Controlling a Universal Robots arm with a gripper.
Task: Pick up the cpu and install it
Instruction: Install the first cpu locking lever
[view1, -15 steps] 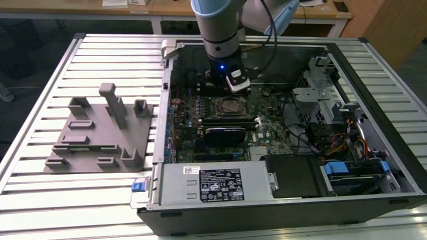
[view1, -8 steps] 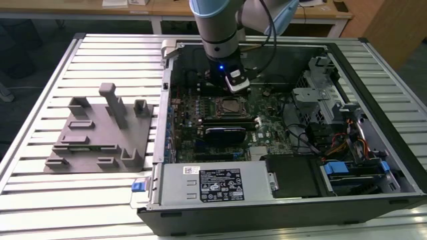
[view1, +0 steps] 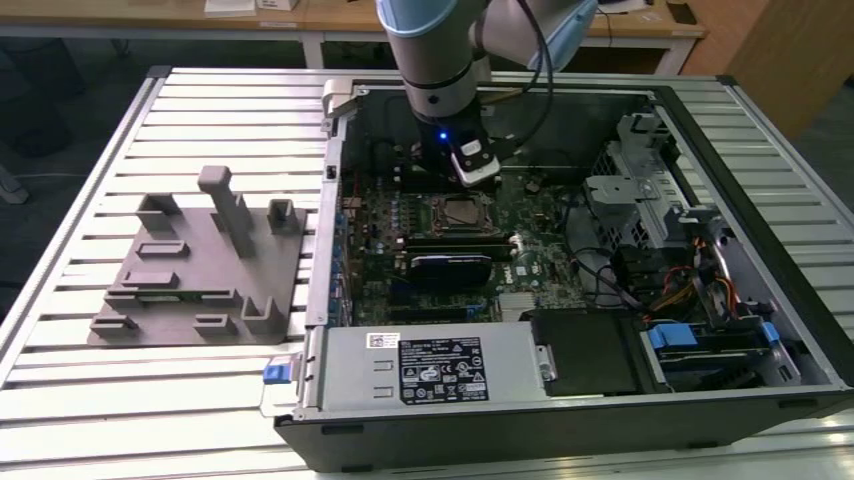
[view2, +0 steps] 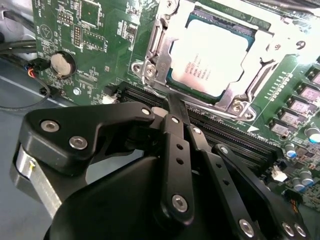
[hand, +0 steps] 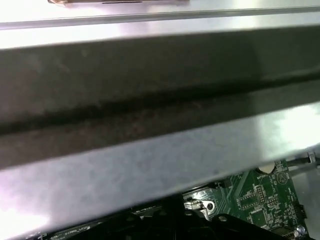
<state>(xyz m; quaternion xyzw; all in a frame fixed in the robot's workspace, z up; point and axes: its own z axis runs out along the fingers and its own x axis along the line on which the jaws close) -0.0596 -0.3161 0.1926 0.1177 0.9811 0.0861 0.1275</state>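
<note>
Sitting flat in the metal-framed socket (view2: 210, 55) on the green motherboard (view2: 100, 40) inside the open computer case (view1: 747, 330): cpu (view2: 210, 52), silvery top up, print too small to make out. Hovering just beside it, gripper (view2: 172, 107) with black fingers (view2: 175, 150) drawn together, gripping nothing. Fingertips hard to separate. Grey fixture (view1: 200, 270) well apart on the slatted table (view1: 80, 400).
</note>
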